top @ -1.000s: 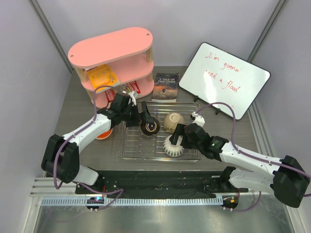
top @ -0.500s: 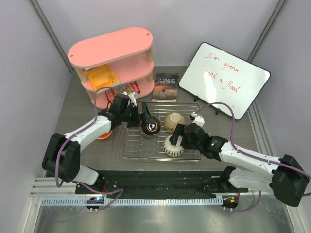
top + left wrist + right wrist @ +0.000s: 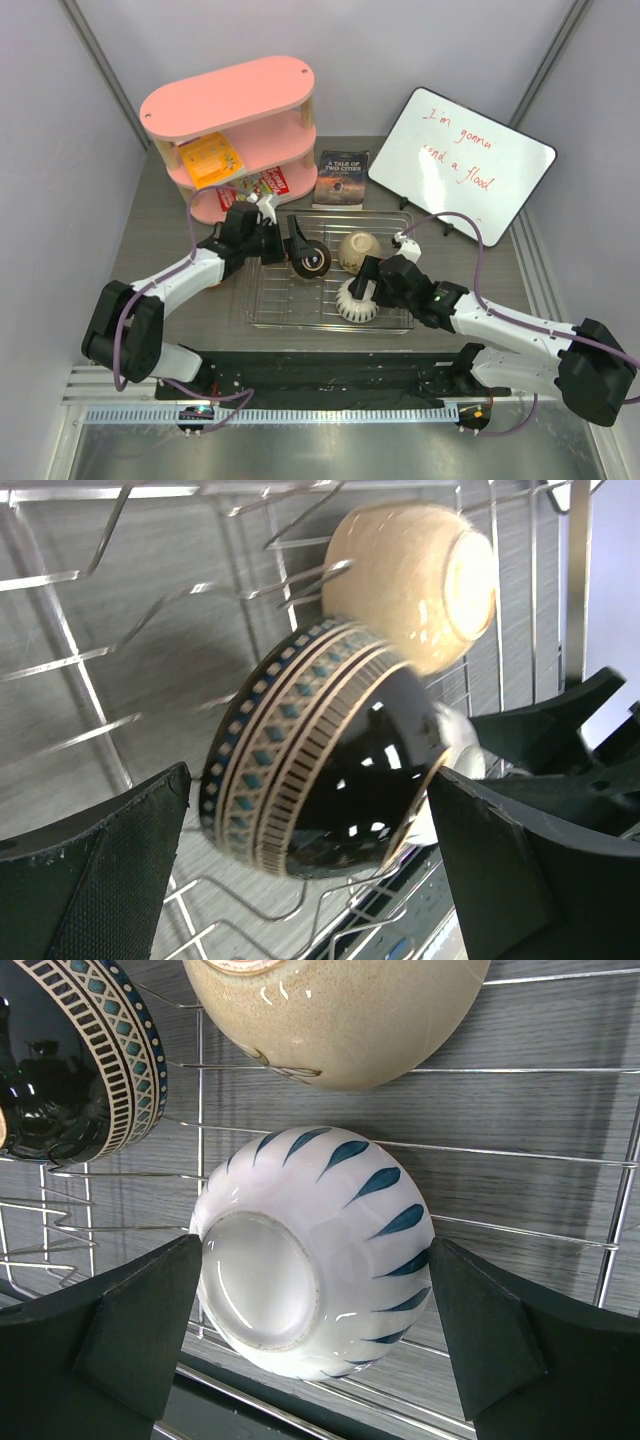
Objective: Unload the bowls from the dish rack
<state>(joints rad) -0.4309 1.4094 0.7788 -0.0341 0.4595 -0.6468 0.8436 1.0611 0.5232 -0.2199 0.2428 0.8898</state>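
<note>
The silver wire dish rack (image 3: 270, 300) holds three bowls. The dark brown-black bowl (image 3: 311, 260) with a patterned band stands on edge at the rack's back left. The beige-tan bowl (image 3: 357, 250) leans beside it. The white ribbed bowl (image 3: 356, 300), blue-marked, lies on its side at the front. My left gripper (image 3: 292, 243) is open, with its jaws either side of the dark bowl (image 3: 320, 760). My right gripper (image 3: 366, 284) is open, its fingertips close against both sides of the white bowl (image 3: 315, 1250). A sliver of an orange bowl shows under my left arm.
A pink oval shelf unit (image 3: 235, 120) stands at the back left, close to my left arm. A book (image 3: 342, 178) lies behind the rack. A whiteboard (image 3: 462, 160) leans at the back right. The beige bowl (image 3: 340, 1015) is just above the white one.
My left arm has turned slightly, keeping its jaws at the dark bowl, which has barely moved. The right arm and white bowl are almost unchanged.
</note>
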